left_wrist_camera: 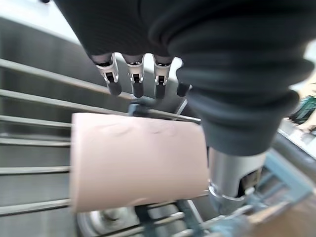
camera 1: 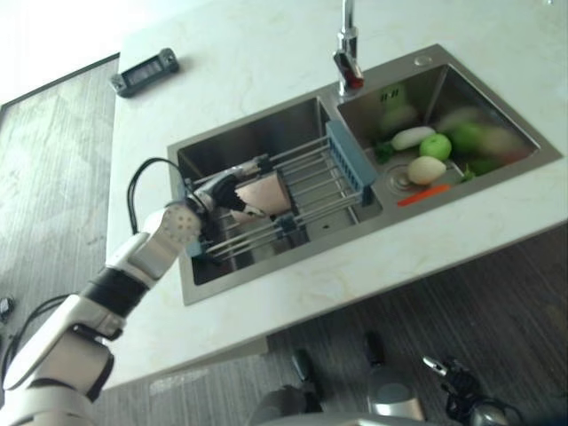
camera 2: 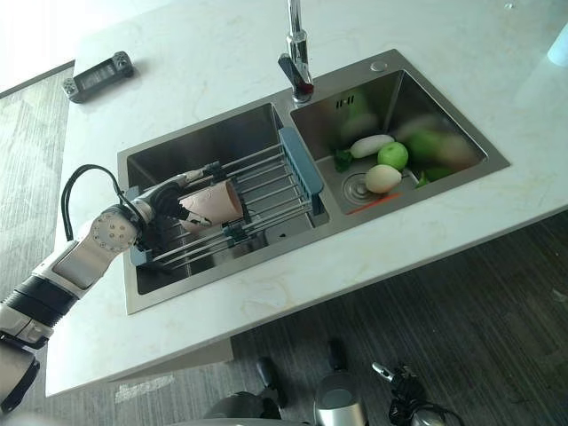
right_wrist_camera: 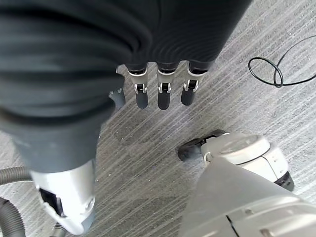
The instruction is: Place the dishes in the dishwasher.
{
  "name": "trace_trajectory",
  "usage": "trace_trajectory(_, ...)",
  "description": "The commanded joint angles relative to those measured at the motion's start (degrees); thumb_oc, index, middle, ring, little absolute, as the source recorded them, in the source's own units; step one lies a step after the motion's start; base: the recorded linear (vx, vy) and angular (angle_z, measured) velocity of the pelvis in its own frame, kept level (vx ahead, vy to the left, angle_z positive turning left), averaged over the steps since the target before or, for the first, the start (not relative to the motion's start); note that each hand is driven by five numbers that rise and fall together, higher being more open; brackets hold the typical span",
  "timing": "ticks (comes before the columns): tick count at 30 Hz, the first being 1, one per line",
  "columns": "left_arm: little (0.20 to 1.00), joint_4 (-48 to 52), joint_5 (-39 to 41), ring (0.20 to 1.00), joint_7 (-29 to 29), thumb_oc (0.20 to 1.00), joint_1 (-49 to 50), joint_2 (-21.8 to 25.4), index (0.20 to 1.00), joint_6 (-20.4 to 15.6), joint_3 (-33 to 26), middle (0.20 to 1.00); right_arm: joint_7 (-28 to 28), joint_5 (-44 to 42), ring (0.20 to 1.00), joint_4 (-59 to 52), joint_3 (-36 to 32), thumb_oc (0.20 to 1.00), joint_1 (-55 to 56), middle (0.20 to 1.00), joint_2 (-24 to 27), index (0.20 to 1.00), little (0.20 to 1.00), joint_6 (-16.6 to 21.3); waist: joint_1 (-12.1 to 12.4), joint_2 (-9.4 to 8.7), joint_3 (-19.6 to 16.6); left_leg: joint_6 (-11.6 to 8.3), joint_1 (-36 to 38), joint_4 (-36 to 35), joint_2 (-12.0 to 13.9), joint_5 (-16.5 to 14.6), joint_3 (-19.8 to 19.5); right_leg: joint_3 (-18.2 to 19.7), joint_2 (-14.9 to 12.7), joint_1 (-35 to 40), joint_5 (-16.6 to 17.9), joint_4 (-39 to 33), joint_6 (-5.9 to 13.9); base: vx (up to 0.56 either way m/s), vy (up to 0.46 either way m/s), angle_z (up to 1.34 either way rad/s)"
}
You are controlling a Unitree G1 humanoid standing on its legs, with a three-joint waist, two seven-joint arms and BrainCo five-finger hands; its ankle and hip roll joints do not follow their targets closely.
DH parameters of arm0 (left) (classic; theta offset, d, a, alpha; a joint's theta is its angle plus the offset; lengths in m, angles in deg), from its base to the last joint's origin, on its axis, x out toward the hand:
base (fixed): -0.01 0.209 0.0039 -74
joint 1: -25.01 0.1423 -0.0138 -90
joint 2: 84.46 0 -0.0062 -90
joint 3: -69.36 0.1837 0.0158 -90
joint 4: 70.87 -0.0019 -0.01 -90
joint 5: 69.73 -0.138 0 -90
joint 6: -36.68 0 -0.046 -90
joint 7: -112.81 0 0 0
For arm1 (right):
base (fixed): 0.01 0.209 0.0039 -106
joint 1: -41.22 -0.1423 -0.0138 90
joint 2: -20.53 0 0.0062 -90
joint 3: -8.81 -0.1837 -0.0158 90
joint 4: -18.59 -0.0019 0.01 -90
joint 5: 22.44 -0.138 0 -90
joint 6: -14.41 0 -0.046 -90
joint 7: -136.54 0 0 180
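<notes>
Pink cup [left_wrist_camera: 138, 165], pale matte cylinder, likely ceramic or hard plastic: lies on its side on the wire drying rack [camera 2: 266, 191] with blue end pieces that spans the left basin of the steel double sink [camera 2: 142, 284], left of centre in the eye views.

Upper left of frame: small dark flat device [camera 1: 144, 71] on the white marble-look counter [camera 1: 266, 53]; not part of the job.

Left of centre: my left hand [camera 1: 220, 192], reached into the left basin, fingers relaxed and straight over the cup's wall, thumb low beside its end. In the wrist view the fingertips [left_wrist_camera: 137, 90] sit just past the cup's far edge; not clenched, nothing yet gripped. Contact with the cup I cannot confirm.

Centre top: chrome tap [camera 2: 297, 53] over the divider.

Right of centre: right basin holding a white radish [camera 2: 371, 145], a green apple [camera 2: 392, 155], a pale round vegetable [camera 2: 382, 178] and an orange strip [camera 2: 377, 201], all well apart from the cup.

My right hand [right_wrist_camera: 158, 89]: hangs over grey striped floor, fingers straight, idle, holding nothing.

Handling estimate: light, rigid, smooth-walled, so liable to roll on the rack bars and slip in a loose grasp; breakable if ceramic. Best hold: fingers across the mid-wall, thumb opposite, wrapping the barrel, not the rim.
</notes>
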Motion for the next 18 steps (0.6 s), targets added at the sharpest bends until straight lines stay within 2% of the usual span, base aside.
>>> trace_trajectory(1, 1.0, -1.82, -0.28, 1.0, 1.18, 1.0, -4.19, 1.28, 1.0, -1.86, -2.21, 1.0, 1.2, -0.75, 1.0, -1.07, -0.37, 1.0, 0.36, 1.0, -0.31, 1.0, 1.0, 0.46, -0.52, -2.73, -1.22, -0.49, 1.64, 3.94, -2.42, -6.08, -1.44, -2.13, -3.94, -2.18, 1.32, 0.99, 5.82, 0.0, 0.0, 0.0)
trace_trajectory(7, 1.0, -2.72, -1.07, 1.0, 1.74, 1.0, -3.96, 0.24, 1.0, -0.72, -1.8, 1.0, 0.9, -0.75, 1.0, -0.6, -0.81, 1.0, 0.28, 1.0, 0.01, 1.0, 1.0, 0.83, -0.78, -2.6, -0.86, -0.59, 1.4, 4.12, -2.38, -6.07, -1.28, -1.99, -4.08, -2.47, 1.35, 1.07, 5.82, 0.0, 0.0, 0.0)
trace_trajectory(18, 1.0, -8.36, -0.82, 1.0, 2.66, 1.0, -5.94, -0.75, 1.0, -2.06, 0.19, 1.0, 1.36, -1.8, 1.0, -2.01, 0.26, 1.0, -1.39, 1.0, 0.49, 1.0, 1.0, 0.48, -1.36, -2.86, 1.33, -0.61, -0.45, 4.99, -2.21, -6.02, -1.19, -1.4, -4.43, -4.87, 1.64, 2.11, 5.77, -0.03, -0.001, -0.03)
